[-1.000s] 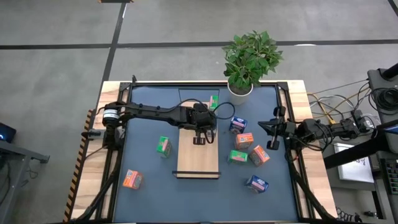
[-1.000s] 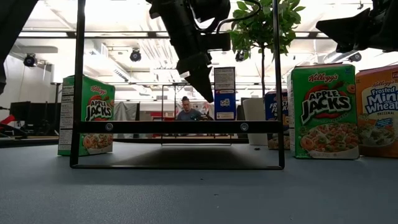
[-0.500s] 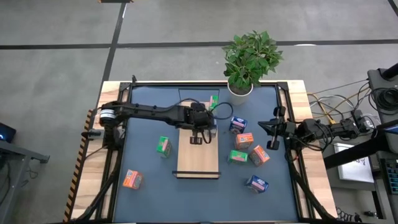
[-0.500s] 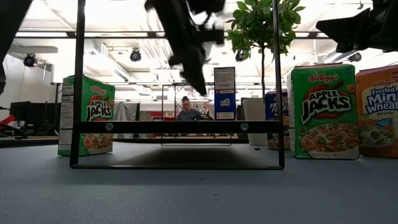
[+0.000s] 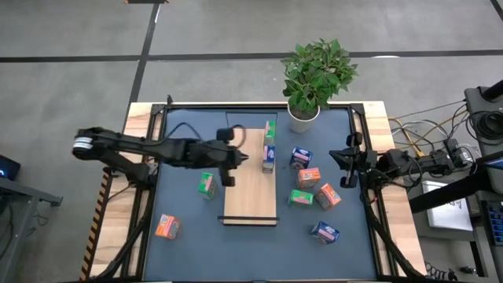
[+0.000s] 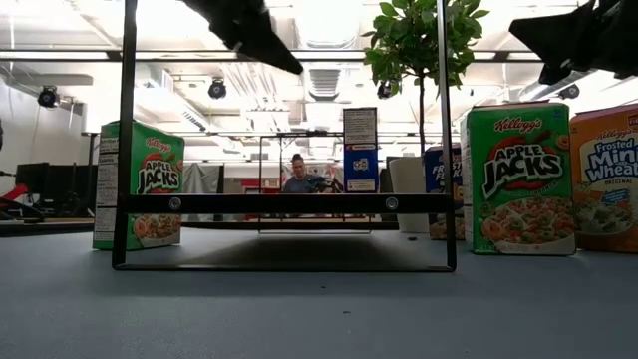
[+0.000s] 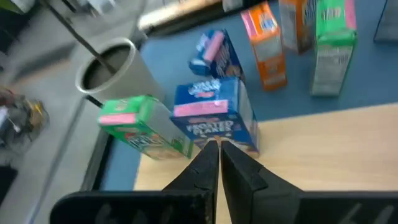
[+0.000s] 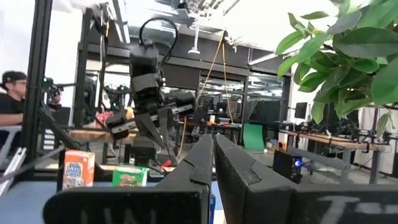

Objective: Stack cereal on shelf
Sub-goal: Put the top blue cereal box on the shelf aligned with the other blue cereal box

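Seen from above, the shelf lies flat mid-table, a long light-wood board. A blue box stands on its far right corner, and a green box stands on the shelf too, right behind it, toward the plant. The left gripper hangs over the shelf's left edge, fingers pressed together, nothing held. Another green box sits just left of the shelf; an orange box lies well left of its near end. Right of the shelf is a cluster of blue, orange and green boxes, w/ one blue box nearer the front. The right gripper waits right of the shelf, past the cluster, fingers together, empty.

Low view: shelf end shows as a dark bar; green box left of it, green box right of it. A person sits in the room behind.

Left wrist view: closed fingers over the board, blue box right ahead, green one beside it.

Right wrist view: closed fingers, boxes beyond, left arm farther off.
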